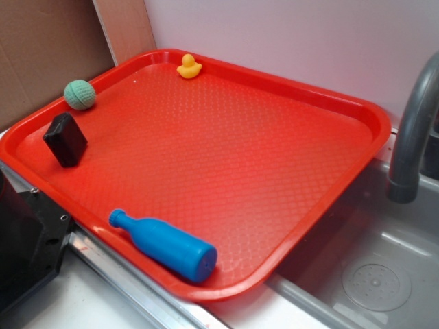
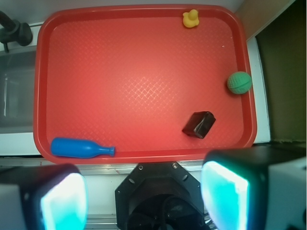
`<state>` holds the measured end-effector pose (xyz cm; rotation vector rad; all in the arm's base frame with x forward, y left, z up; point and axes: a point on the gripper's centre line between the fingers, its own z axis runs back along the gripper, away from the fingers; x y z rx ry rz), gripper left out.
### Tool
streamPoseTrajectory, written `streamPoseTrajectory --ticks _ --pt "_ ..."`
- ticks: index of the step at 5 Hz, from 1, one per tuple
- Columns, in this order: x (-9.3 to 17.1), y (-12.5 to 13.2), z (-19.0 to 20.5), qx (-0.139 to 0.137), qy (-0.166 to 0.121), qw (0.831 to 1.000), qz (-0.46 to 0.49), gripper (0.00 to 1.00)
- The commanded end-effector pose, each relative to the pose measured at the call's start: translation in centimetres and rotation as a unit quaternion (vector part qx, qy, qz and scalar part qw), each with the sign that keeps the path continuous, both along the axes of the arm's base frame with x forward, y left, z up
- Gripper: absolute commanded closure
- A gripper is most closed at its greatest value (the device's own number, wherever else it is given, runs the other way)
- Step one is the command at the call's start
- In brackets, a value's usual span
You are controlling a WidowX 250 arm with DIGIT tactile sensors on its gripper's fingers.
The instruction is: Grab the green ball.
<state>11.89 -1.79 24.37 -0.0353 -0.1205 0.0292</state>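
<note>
Green ball (image 2: 239, 82) rests at the edge of the red tray (image 2: 134, 76), near the black block (image 2: 198, 124), while the fingers (image 2: 225, 194) hang wide open and empty, so reaching across to it seems the next move.

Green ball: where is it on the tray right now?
The green ball sits against the red tray's rim, nearest the black box. In the wrist view it is at the tray's right edge, between the box and the yellow duck.
</note>
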Motion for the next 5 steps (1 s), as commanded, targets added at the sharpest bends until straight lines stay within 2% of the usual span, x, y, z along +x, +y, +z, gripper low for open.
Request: streamPoseTrajectory --ticks 1,4,5 --pt "0.0 0.0 0.0 0.000 0.000 1.000 0.000 0.00" --pt "0.0 0.0 0.0 0.000 0.000 1.000 0.000 0.00" --pt "2.9 3.9 -2.5 0.000 0.011 0.992 0.125 0.00"
